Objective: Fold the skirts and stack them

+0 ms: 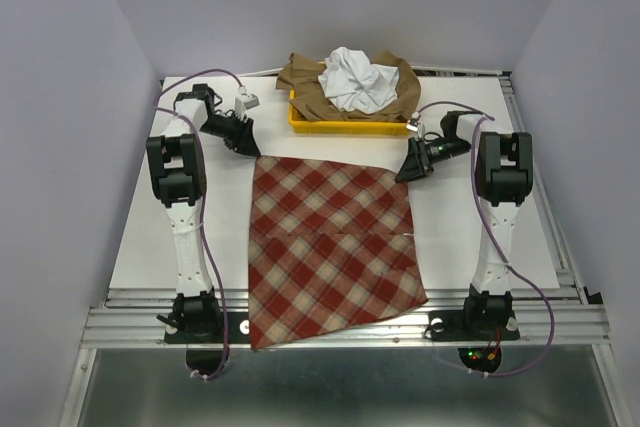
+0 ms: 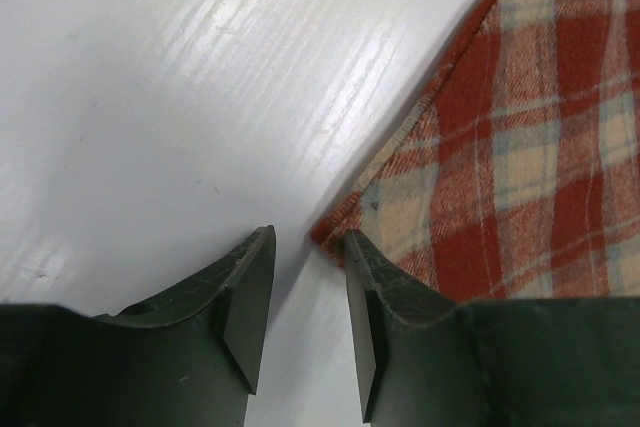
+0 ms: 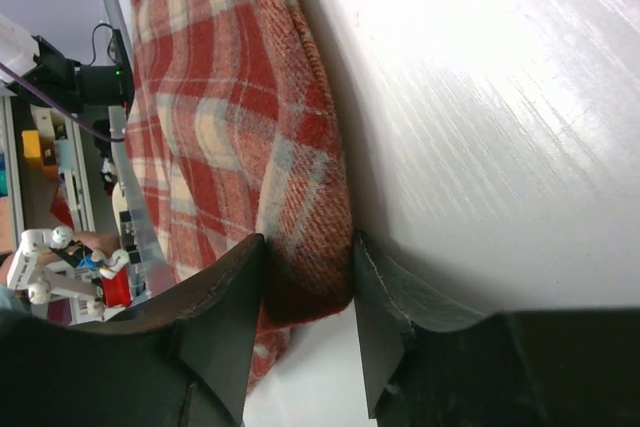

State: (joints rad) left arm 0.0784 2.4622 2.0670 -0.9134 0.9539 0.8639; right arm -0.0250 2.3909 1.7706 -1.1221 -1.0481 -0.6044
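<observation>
The white table [image 1: 130, 247] carries one garment laid out flat: the checked skirt [image 1: 335, 247], red and beige, in the middle between the two arms. Its long axis runs from far to near, and its near hem reaches over the metal rails at the table's near edge. Its far edge runs left to right, slanting a little, with one corner by each gripper.

Beyond that edge stands the yellow tray [image 1: 345, 127]. The tan-brown skirt [image 1: 305, 82] is heaped in it and spills over its rim, and the white skirt [image 1: 355, 82] sits crumpled on top.

A fold would likely turn on the far edge. The cloth lies toward the near side from both tools, so each far corner belongs to the arm on its own side.

The right gripper [image 3: 308, 242] has the far-right corner between its fingers. The bunched hem fills the gap from one finger to the other, but the jaws are still closing and do not pinch it yet.

The left gripper [image 2: 308, 277] is not there yet. Its jaws stand apart with bare table showing between them. The far-left corner lies just ahead, touching the tip of one finger, unclamped.

No brand, label or legible writing shows in any view.
</observation>
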